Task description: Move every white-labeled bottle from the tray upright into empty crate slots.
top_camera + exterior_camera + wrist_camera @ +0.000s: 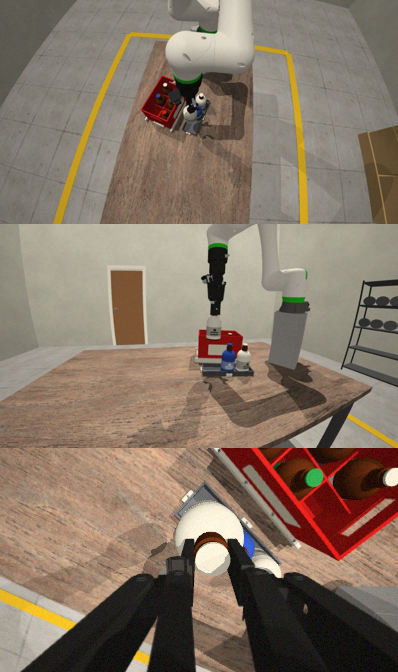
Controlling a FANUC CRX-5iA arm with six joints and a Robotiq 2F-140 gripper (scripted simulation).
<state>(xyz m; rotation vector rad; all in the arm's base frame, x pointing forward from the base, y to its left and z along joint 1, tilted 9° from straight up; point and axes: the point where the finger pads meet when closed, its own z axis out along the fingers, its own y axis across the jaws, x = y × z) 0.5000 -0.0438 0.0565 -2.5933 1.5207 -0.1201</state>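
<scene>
My gripper (pixel 191 109) (pixel 215 312) (pixel 210 553) is shut on the brown neck of a white bottle (pixel 189 114) (pixel 213 327) (pixel 210 520) with a pale label. The bottle hangs upright above the empty end of the grey tray (pixel 190 128) (pixel 214 373). A blue bottle (pixel 199 111) (pixel 228 359) and another white bottle (pixel 200 100) (pixel 243 359) stand upright on the tray. The red crate (pixel 152 116) (pixel 204 344) beside it holds brown bottles, capped white (pixel 166 89), blue (pixel 159 100), green (pixel 300 477) and red (pixel 164 113). Its front-left slot looks empty in the top view.
The crate's high walls stand close along the tray's side. The blue bottle is near the held one, seen from above. The robot's grey pedestal (pixel 288 341) stands behind the tray's far end. The wrist partly hides the crate's right side in the top view.
</scene>
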